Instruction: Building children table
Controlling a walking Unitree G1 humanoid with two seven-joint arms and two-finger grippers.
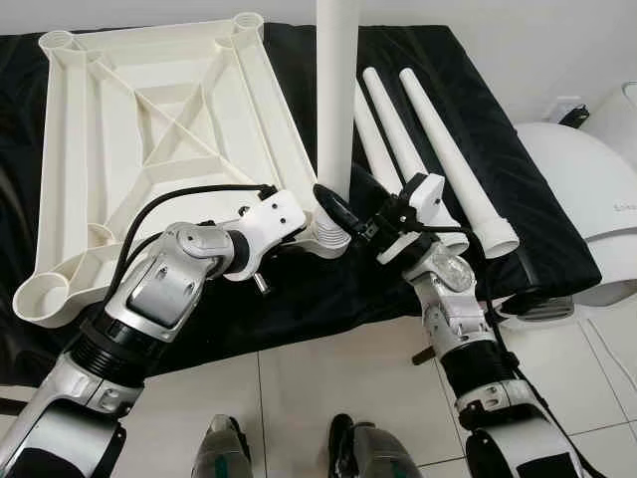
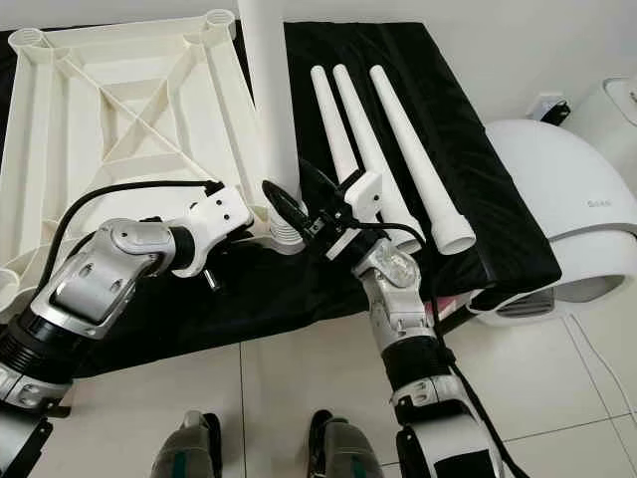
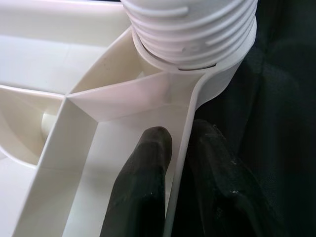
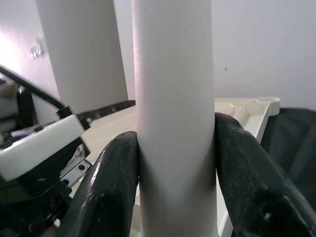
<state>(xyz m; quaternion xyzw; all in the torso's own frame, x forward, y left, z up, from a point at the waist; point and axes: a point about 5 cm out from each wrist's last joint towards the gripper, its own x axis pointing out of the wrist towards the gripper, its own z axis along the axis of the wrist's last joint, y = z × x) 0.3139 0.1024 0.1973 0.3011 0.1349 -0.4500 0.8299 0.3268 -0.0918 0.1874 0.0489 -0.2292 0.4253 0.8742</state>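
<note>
The right gripper [image 1: 338, 214] is clamped on a smooth, round white plastic table leg [image 1: 336, 90] that stands upright, its 2 glossy black fingers [image 4: 116, 187] pressed against opposite sides of the tube. Just below that grip, the leg's ribbed, threaded end sits in a round corner socket of the upturned white plastic tabletop [image 1: 149, 129], a square moulded frame braced with thin diagonal ribs. The left gripper [image 3: 170, 185], just beside the socket, pinches the tabletop's thin outer wall, 1 black finger [image 3: 140, 192] inside the frame and 1 outside over the matte black cloth [image 1: 468, 110] that everything lies on. Beyond the right gripper, 3 more tapered white legs [image 1: 453, 159] lie side by side on the cloth, flared ends toward the robot.
</note>
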